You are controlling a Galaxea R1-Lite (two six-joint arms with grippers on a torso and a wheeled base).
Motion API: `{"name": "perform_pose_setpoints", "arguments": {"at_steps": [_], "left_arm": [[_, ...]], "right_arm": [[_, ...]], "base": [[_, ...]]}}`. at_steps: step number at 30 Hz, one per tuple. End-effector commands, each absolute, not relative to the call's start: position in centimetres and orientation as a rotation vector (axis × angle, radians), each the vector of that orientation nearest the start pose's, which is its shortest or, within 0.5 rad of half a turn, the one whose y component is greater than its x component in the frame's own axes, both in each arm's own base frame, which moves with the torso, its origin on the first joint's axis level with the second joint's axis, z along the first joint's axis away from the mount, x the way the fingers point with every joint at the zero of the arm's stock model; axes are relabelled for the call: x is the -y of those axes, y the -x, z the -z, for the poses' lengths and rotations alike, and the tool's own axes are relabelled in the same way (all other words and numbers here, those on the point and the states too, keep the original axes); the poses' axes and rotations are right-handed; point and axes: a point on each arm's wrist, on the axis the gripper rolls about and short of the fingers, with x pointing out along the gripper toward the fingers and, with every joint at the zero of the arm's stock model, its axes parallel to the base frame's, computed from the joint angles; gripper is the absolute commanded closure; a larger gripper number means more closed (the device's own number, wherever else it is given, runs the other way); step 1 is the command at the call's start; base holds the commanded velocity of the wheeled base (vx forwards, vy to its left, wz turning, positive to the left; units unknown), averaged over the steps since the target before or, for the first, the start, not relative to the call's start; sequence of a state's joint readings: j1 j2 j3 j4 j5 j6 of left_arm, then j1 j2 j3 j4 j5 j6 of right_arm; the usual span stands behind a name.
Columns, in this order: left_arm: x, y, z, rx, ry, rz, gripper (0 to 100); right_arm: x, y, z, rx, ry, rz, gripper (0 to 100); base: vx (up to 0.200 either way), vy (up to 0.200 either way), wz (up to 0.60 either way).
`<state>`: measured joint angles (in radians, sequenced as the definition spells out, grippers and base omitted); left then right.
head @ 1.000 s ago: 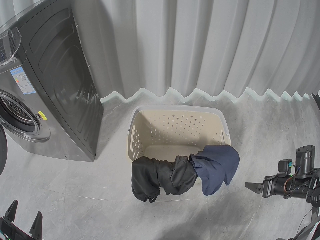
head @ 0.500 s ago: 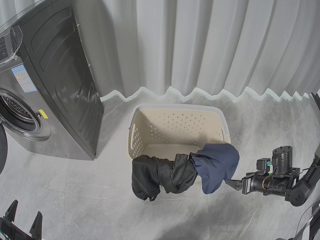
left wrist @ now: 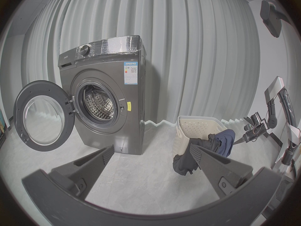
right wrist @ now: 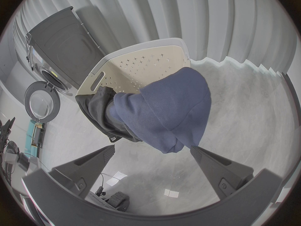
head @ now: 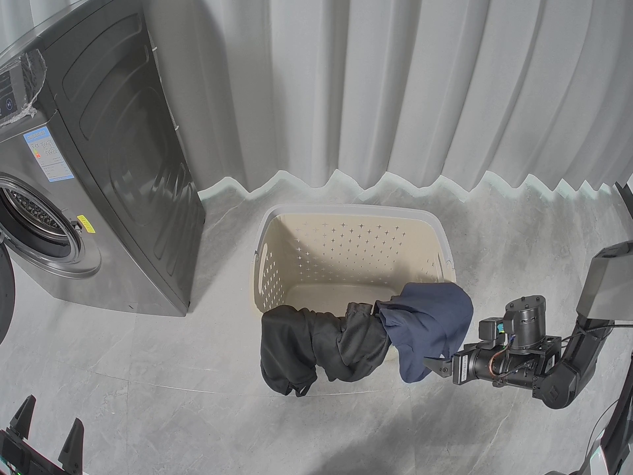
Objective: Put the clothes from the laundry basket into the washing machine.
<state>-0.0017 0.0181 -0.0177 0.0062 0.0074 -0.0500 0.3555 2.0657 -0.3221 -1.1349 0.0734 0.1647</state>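
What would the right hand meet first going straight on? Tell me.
Likely the navy garment draped over the near rim of the laundry basket; the open right hand points at its hanging edge.

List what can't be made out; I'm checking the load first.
Basket floor, near side: head view, behind dark garment and blue garment.
Washer door: head view, cut by the left edge.
Drum interior: left wrist view, dim and small.
Whether right gripper touches blue garment: head view, too small.
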Motion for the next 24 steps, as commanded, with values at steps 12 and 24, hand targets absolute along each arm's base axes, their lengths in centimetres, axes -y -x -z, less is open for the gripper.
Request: {"name": "perform_pose_setpoints", "arguments": {"at_steps": [12,24], "left_arm": [[0.0,2.3,-7.6,-0.008,0.051,-0.006,0],[0.0,2.3,-7.6,-0.008,0.051,-0.006,0]], "right_arm": [[-10.8,-27.4,-0.3,-0.624,-0.060,-0.358,0],[-11.2,-28.7,0.3,-0.611,-0.065,-0.354,0]], "base": [[0.000,0.000,0.00],[0.000,0.000,0.00]]}}
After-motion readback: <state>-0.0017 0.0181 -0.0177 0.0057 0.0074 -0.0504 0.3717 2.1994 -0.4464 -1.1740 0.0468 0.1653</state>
